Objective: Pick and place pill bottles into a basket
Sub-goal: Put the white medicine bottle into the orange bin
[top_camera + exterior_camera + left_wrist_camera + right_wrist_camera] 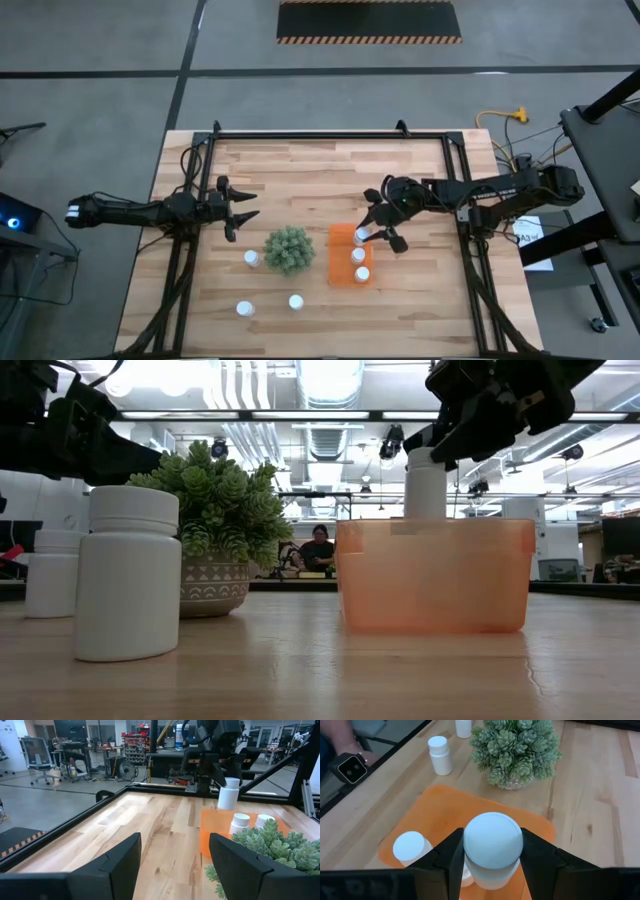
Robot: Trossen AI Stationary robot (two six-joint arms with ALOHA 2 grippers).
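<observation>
The orange basket [340,262] stands right of the middle of the table, with two white pill bottles [358,256] [361,273] upright in it. My right gripper [372,232] is over the basket's far end, shut on a third bottle [492,847], which also shows in the low view [425,480]. Three more bottles [252,259] [244,309] [296,301] stand on the table left of the basket. My left gripper [240,215] is open and empty, above the table left of the plant. My right gripper pinches the bottle's upper part, at the cap [470,851], between its two fingers, one on each side. The fingers slant down from the table's right. The bottle hangs upright over the far end of the basket [229,793], clear of the other bottles.
A round green plant in a pot [289,249] stands just left of the basket, between it and the loose bottles. A black frame [330,135] runs along the table's far edge and sides. A person [318,548] sits in the room beyond the table.
</observation>
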